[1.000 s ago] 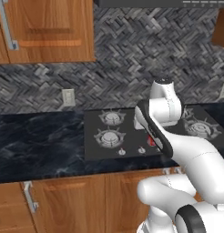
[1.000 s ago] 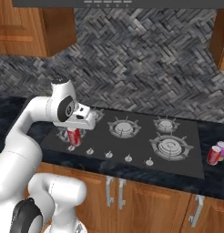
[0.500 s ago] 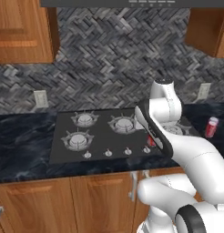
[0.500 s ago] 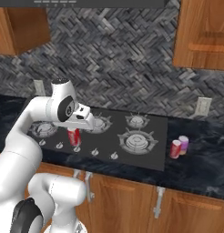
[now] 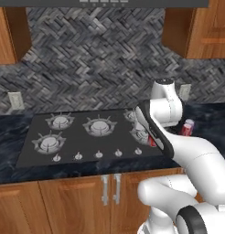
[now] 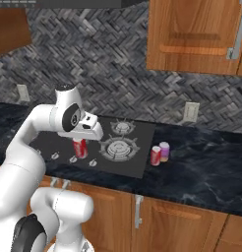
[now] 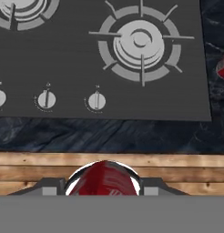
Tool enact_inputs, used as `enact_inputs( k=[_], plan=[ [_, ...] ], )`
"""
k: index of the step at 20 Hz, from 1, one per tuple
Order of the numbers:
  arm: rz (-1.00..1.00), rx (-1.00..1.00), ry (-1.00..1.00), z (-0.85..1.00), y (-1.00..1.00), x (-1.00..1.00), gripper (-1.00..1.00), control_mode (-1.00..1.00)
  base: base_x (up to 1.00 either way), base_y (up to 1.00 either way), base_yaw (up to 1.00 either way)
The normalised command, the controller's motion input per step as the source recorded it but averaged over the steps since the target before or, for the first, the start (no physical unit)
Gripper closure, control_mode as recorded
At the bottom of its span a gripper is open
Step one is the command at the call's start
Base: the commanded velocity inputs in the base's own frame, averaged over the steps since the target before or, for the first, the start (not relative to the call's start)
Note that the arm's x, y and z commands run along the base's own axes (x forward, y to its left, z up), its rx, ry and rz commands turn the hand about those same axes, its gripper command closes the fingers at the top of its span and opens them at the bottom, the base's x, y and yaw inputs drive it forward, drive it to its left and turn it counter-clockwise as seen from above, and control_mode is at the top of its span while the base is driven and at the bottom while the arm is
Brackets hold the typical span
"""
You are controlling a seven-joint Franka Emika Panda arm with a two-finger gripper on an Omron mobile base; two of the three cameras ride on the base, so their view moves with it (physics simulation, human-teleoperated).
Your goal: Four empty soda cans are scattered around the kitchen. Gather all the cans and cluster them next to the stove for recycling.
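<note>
My gripper (image 6: 81, 142) is shut on a red soda can (image 6: 80, 149) and holds it upright above the front edge of the black stove (image 6: 129, 163). In the hand view the can's red top (image 7: 104, 179) sits between the fingers of the gripper (image 7: 104, 187), with the stove (image 7: 77, 54) and its knobs ahead. Two more soda cans stand together on the counter just right of the stove, one red (image 6: 156, 156) and one paler pink (image 6: 164, 151). In the left base view these cans (image 5: 187, 128) peek out behind my arm, and the stove (image 5: 87, 139) lies left of it.
Black marbled counter (image 6: 206, 165) stretches to the right of the stove. A wall outlet (image 6: 191, 112) sits on the herringbone backsplash under a wood upper cabinet (image 6: 192, 34). Wood cabinet doors (image 5: 73, 201) run below the counter edge.
The base has driven right, so the stove has slid left in both base views and the two counter cans have come closer. The gripper keeps the red can, held the same way.
</note>
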Motion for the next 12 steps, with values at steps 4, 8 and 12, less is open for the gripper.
enact_inputs(
  k=[4,8,12],
  plan=[
    [0.0,0.0,0.0,0.0,0.0,0.0,1.0,1.0,0.04,-0.61,0.0],
    [0.0,0.0,0.0,0.0,0.0,0.0,1.0,1.0,0.06,-0.6,0.0],
    [0.0,0.0,0.0,0.0,0.0,0.0,1.0,1.0,0.06,-0.57,0.0]
  ],
)
